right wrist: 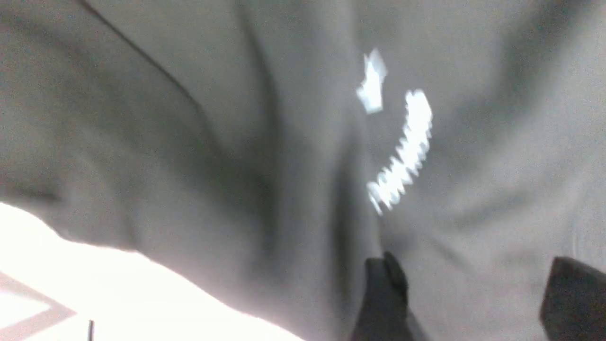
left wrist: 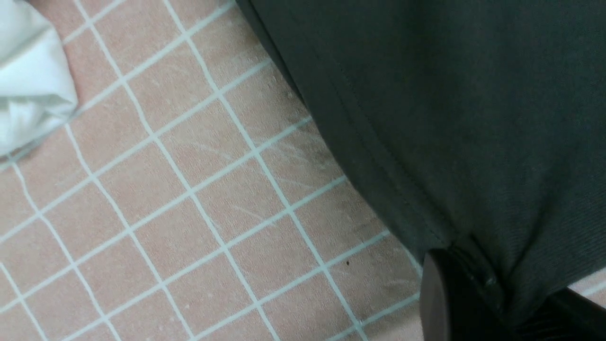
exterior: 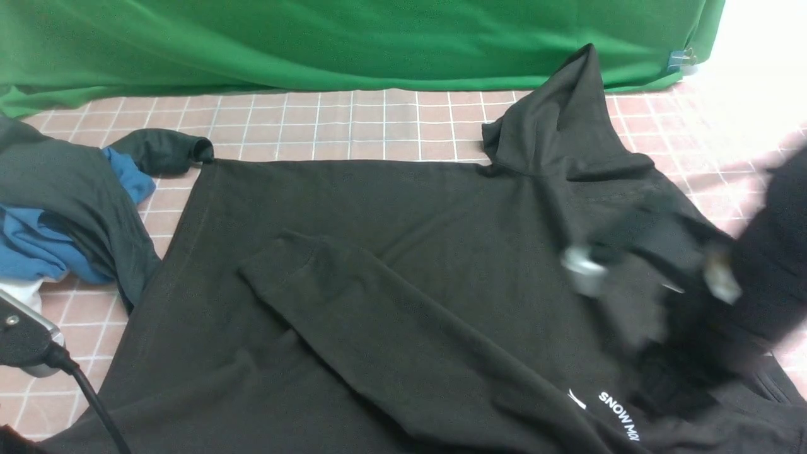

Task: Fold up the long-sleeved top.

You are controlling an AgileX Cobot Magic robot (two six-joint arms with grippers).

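Note:
The long-sleeved top (exterior: 403,221) lies spread over most of the table, black, with one sleeve (exterior: 378,315) folded across its body and white lettering (exterior: 618,416) near the front right. A fold of it stands up at the back right (exterior: 567,120). My left gripper (left wrist: 502,303) is shut on the top's hem (left wrist: 402,189) at the front left edge; only its body (exterior: 25,343) shows in the front view. My right gripper (right wrist: 478,298) is open just over the cloth near the lettering (right wrist: 402,156), with nothing held. It appears blurred in the front view (exterior: 652,284).
A dark charcoal garment bunched with blue cloth (exterior: 63,208) sits at the left edge, with white cloth (left wrist: 28,80) beside it. A green backdrop (exterior: 315,44) hangs behind the pink checked table cover (exterior: 353,126). A black cable (exterior: 94,403) runs from the left arm.

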